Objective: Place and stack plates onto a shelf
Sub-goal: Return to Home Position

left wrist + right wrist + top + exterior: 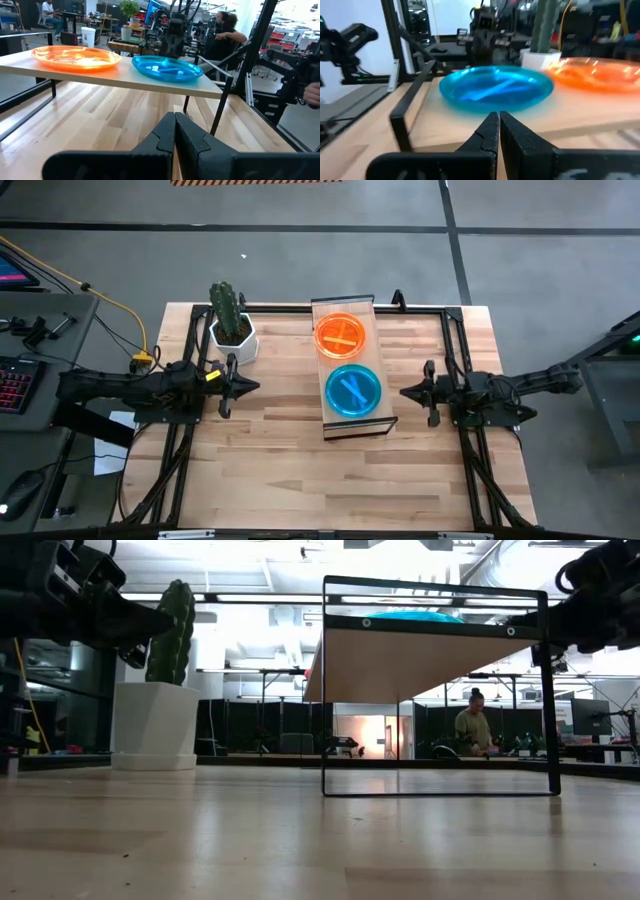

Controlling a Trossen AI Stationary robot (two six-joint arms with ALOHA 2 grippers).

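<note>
An orange plate (340, 335) and a teal-blue plate (353, 391) lie side by side, flat on the light-wood top of the shelf (330, 422) at the table's middle. The orange one is on the far half, the blue one on the near half. My left gripper (254, 386) hovers shut to the shelf's left, pointing level at it, with nothing in it. My right gripper (404, 391) hovers shut to the shelf's right, facing the blue plate (496, 93), also holding nothing. The left wrist view shows the orange plate (75, 56) and the blue plate (167, 67) beyond my shut left gripper (174, 120).
A white hexagonal pot (233, 340) with a cactus stands left of the shelf's far end, just beyond my left gripper. Dark frame rails (452, 350) run along the table's sides and far edge. Bare wood lies in front of the shelf. A person (472, 725) is in the room behind.
</note>
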